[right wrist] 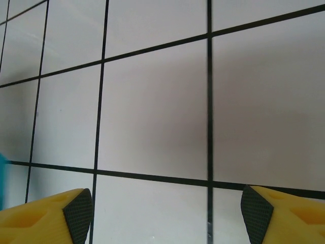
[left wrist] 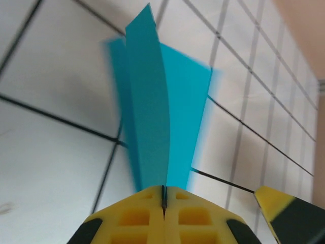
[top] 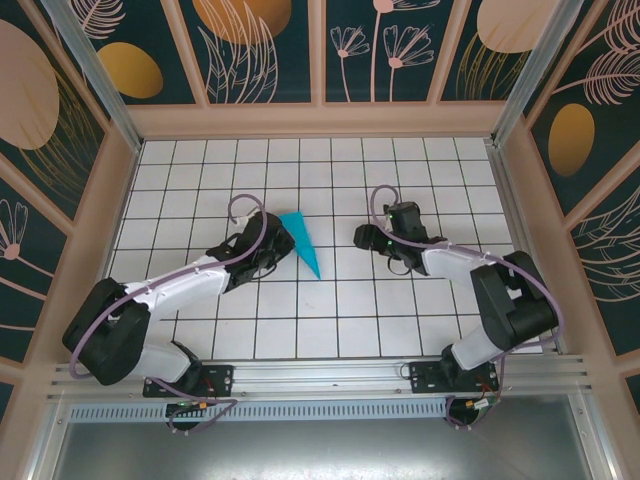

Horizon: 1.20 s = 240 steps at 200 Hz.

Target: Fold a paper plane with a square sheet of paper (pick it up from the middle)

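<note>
Mid-table (top: 400, 330), left end effector (left wrist: 164, 202) pinching paper plane (left wrist: 152, 117)

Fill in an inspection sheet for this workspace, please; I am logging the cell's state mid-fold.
Surface: white grid-tiled table, no marks seen.
Job's things: teal paper plane, a creased pointed shape near the middle.
Clutter: nothing seen.
Grippers: left gripper shut on the paper plane's edge; right gripper open over bare tiles, apart from the paper plane.
Cables: purple cables loop above both arms.
Surroundings: floral-panelled walls on three sides; metal rail at the near edge.
</note>
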Each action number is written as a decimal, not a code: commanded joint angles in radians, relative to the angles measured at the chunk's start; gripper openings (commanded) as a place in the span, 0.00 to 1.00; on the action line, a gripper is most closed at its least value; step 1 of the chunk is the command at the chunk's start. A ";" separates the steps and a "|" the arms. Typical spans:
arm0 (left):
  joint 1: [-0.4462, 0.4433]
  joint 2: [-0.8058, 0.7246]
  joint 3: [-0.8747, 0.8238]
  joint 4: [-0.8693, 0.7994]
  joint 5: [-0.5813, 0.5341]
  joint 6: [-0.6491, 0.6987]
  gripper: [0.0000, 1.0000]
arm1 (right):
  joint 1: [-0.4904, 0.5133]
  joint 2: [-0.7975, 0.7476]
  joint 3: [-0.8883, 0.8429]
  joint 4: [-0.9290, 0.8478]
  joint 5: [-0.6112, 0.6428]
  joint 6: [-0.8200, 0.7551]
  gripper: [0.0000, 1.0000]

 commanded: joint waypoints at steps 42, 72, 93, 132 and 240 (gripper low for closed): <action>-0.006 0.099 -0.055 0.311 0.238 0.121 0.00 | -0.022 -0.164 -0.058 0.068 -0.117 -0.018 0.78; -0.006 0.184 -0.089 0.403 0.313 0.128 0.00 | 0.045 -0.152 -0.063 0.041 -0.169 -0.017 0.71; -0.006 0.206 -0.122 0.435 0.313 0.128 0.00 | 0.120 -0.131 -0.043 0.005 -0.133 -0.020 0.66; -0.006 0.204 -0.173 0.446 0.301 0.124 0.00 | 0.235 -0.047 0.010 -0.021 -0.135 -0.012 0.51; -0.006 0.210 -0.199 0.442 0.290 0.116 0.00 | 0.329 0.088 0.100 -0.086 -0.093 -0.022 0.35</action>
